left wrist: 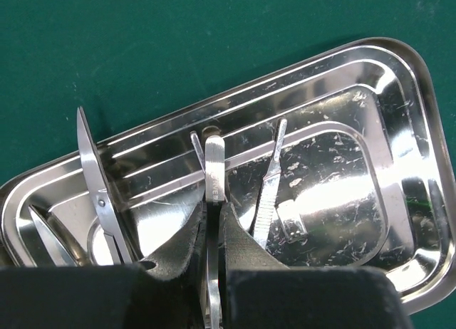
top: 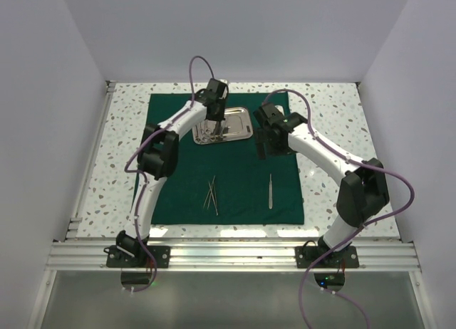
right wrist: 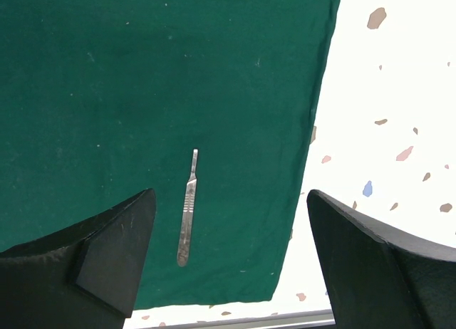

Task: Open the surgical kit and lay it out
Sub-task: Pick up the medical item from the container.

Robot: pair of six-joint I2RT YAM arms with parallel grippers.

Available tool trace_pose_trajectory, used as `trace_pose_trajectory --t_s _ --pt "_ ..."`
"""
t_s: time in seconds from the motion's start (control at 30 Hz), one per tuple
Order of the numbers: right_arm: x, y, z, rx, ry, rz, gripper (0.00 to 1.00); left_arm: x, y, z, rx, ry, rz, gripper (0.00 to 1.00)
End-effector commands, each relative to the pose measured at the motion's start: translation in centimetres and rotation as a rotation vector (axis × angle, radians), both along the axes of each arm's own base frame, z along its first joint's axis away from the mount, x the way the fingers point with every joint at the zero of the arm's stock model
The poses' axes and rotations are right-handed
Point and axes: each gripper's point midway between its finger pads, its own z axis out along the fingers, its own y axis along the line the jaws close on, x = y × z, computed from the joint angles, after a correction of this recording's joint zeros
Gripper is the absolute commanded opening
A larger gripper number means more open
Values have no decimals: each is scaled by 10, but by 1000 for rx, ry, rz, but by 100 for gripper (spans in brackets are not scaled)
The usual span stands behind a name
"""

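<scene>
Steel tray (left wrist: 399, 129): L fingers (left wrist: 177, 247) pinch instrument (left wrist: 214, 174); R fingers (right wrist: 114, 251) spread near cloth (right wrist: 142, 72) edge.

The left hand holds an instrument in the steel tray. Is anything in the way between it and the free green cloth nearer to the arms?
Nothing visible blocks it. The left hand must only lift the instrument over the rim of the tray; the cloth just beyond is bare, and the right hand hangs aside.
</scene>
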Motion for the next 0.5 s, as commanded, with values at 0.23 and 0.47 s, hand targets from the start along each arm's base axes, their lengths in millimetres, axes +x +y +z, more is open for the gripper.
trace_pose_trajectory --t_s 0.23,0.47 --pt "3 1 13 19 -25 0 90 20 4 144 -128 -327 57 0" --pt "1 3 14 46 -28 -7 89 21 13 190 -139 -429 102 0"
